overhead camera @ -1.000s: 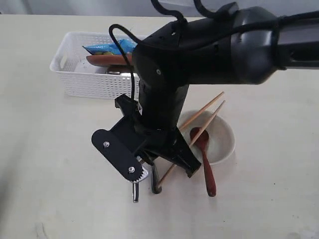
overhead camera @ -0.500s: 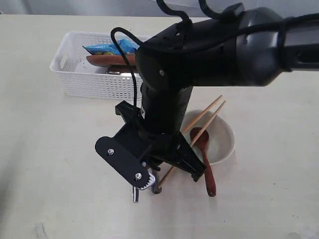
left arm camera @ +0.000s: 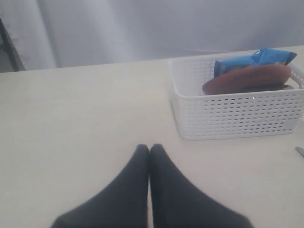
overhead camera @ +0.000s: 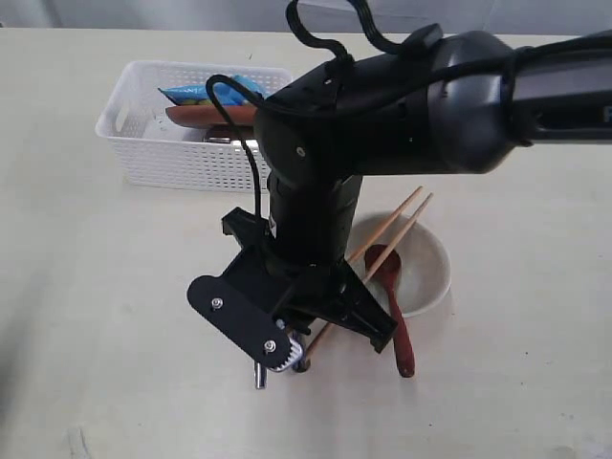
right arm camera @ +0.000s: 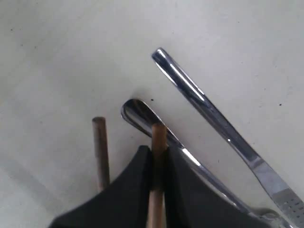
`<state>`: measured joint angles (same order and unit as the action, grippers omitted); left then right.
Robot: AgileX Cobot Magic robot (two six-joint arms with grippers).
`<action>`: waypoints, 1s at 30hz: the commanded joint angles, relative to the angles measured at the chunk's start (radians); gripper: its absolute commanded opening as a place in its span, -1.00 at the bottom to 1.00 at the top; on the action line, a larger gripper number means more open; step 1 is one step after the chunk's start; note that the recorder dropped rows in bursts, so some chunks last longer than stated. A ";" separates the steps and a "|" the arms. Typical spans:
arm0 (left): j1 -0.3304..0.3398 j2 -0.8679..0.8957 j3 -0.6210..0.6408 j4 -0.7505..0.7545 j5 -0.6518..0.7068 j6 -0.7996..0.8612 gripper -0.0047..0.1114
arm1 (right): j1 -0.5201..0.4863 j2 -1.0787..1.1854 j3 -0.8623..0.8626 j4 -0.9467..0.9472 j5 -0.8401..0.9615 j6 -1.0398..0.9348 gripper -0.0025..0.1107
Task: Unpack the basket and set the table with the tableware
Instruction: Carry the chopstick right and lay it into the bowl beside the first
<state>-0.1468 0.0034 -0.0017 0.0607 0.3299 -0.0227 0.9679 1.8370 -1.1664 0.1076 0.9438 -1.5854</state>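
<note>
Near the far edge of the table [overhead camera: 86, 287], left side: white perforated basket [overhead camera: 153, 153] holding a brown wooden plate [overhead camera: 206, 115] and a blue snack packet [overhead camera: 196, 93]. Mid-table: off-white bowl [overhead camera: 428, 277]. Dark red-brown spoon [overhead camera: 400, 335] has its head inside the bowl, handle over the rim onto the table. Wooden chopsticks [overhead camera: 392, 211] slant across the bowl. Right gripper [right arm camera: 159, 154] sits low beside the bowl, fingers pinching one chopstick [right arm camera: 158, 135]; second chopstick [right arm camera: 99, 152] loose alongside. Two steel cutlery handles [right arm camera: 209, 111] lie on the table just beside them. Left gripper [left arm camera: 149, 154] has fingers pressed together, empty, over the table near the basket's short side.
</note>
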 commanded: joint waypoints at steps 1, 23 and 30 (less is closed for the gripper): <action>-0.006 -0.003 0.002 -0.005 -0.010 0.000 -0.92 | -0.005 -0.008 0.005 -0.003 0.007 0.031 -0.96; -0.006 -0.003 0.002 -0.005 -0.010 0.000 -0.92 | -0.005 -0.010 0.005 -0.026 0.025 0.076 -0.29; -0.006 -0.003 0.002 -0.005 -0.010 0.000 -0.92 | -0.005 -0.032 0.005 -0.012 0.025 0.082 -0.29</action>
<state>-0.1468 0.0034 -0.0017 0.0607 0.3299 -0.0227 0.9679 1.8238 -1.1664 0.0884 0.9685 -1.5156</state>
